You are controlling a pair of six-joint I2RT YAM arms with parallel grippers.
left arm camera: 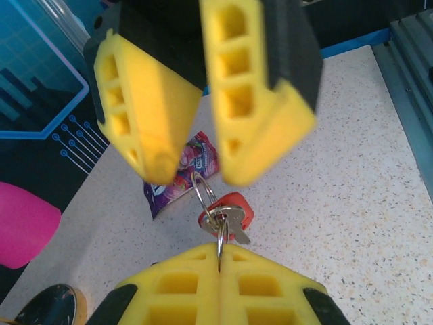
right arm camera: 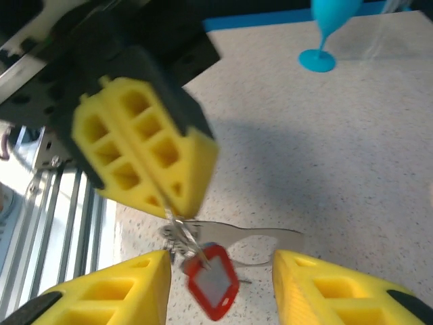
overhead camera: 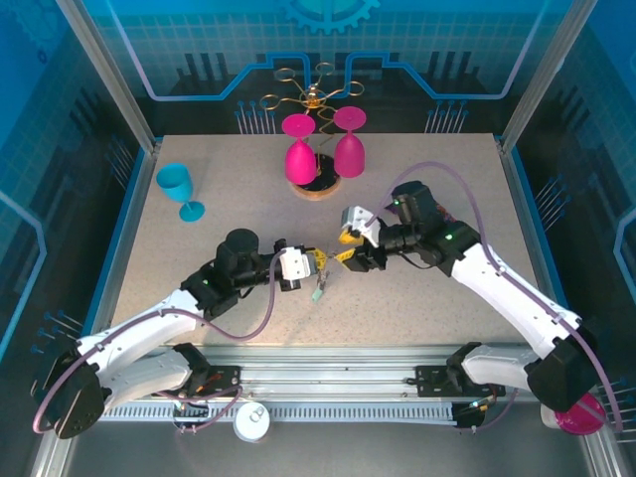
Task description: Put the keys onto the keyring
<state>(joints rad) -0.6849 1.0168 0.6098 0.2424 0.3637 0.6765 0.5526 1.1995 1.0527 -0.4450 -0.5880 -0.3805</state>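
My left gripper (overhead camera: 320,266) is shut on a small silvery ring (left arm camera: 220,244). From that ring hang the keys, one with a red tag (left arm camera: 233,211) (right arm camera: 213,283). A pale green tag (overhead camera: 316,293) dangles below the left fingers. More rings (left arm camera: 201,193) lead up between the fingertips of my right gripper (left arm camera: 199,169), which faces the left one and stands open around the bunch without touching it (right arm camera: 222,265). In the right wrist view a grey loop (right arm camera: 260,237), the keyring as far as I can tell, lies just beyond the red tag. The shut left fingers (right arm camera: 152,159) are above it.
A purple snack packet (left arm camera: 177,181) lies on the table under the right arm. A blue goblet (overhead camera: 179,189) stands at the back left. Two pink glasses (overhead camera: 298,159) hang on a gold wire rack (overhead camera: 313,97) at the back centre.
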